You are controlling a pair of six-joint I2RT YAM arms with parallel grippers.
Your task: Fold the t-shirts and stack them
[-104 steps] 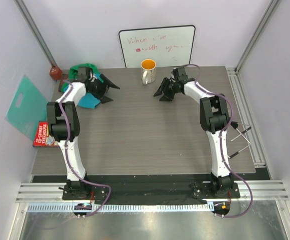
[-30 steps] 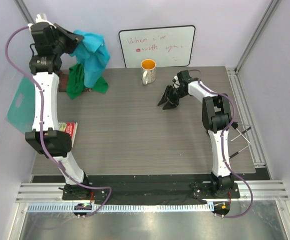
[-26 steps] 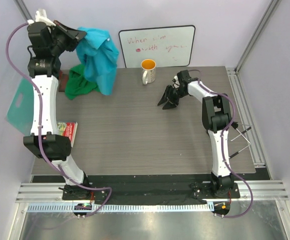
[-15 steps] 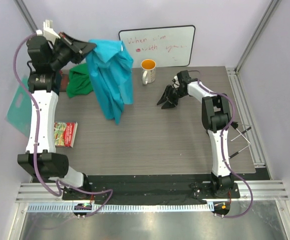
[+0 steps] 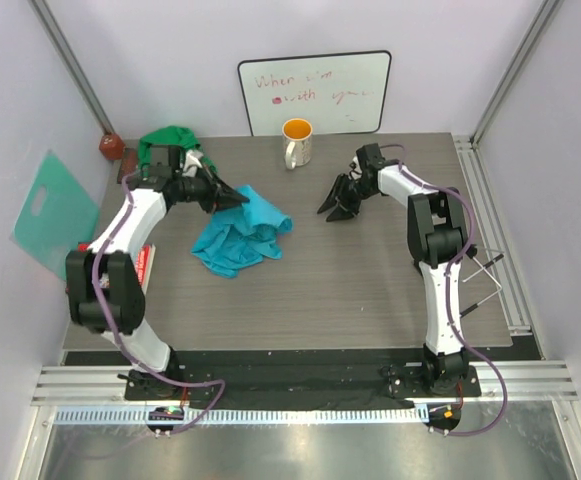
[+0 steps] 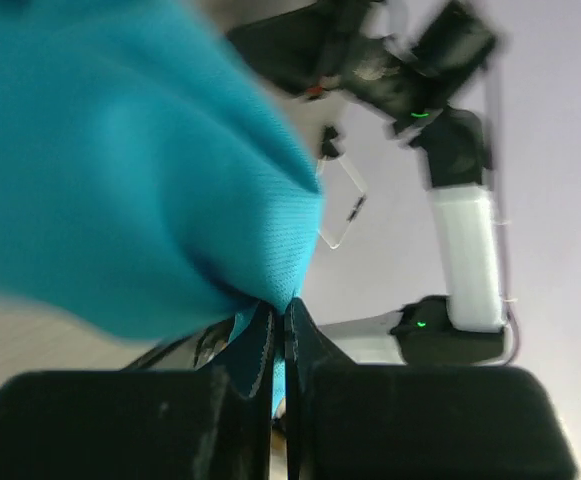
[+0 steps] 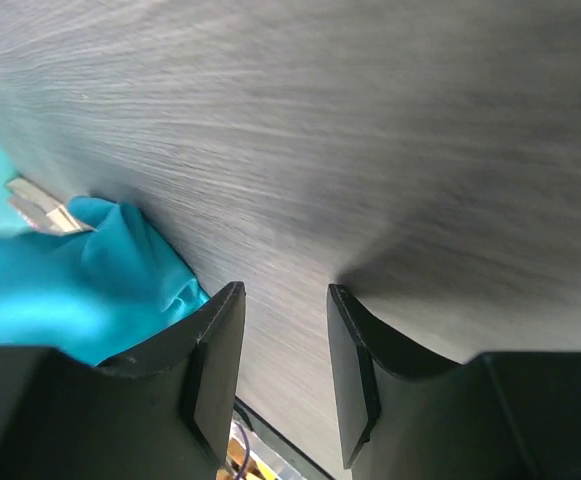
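The left pincer [image 6: 280, 325] was closed tight on a fold of the soft turquoise-blue cloth t-shirt [image 6: 120, 170], its two dark fingers pressed together with only the fabric between them. From above, that left pincer [image 5: 232, 197] was held well above the far left part of the grey wood-grain table [image 5: 370, 280]. The turquoise-blue cloth t-shirt [image 5: 240, 235] lay crumpled in a loose heap on the table below and in front of it. Behind the left arm, at the far left corner, the darker kelly-green cloth t-shirt [image 5: 167, 140] lay bunched up, apart from the blue one.

The right pincer [image 7: 283, 292] stood open with nothing held, only bare table [image 7: 390, 130] showing in the gap. From above, the right pincer [image 5: 338, 200] was well apart from both shirts. A white mug with an orange inside [image 5: 297, 143] stood upright at the far edge between the arms, with a white rectangular whiteboard [image 5: 315, 92] leaning on the wall behind it. A flat mint-teal plastic sheet [image 5: 52, 210] leaned against the left wall.
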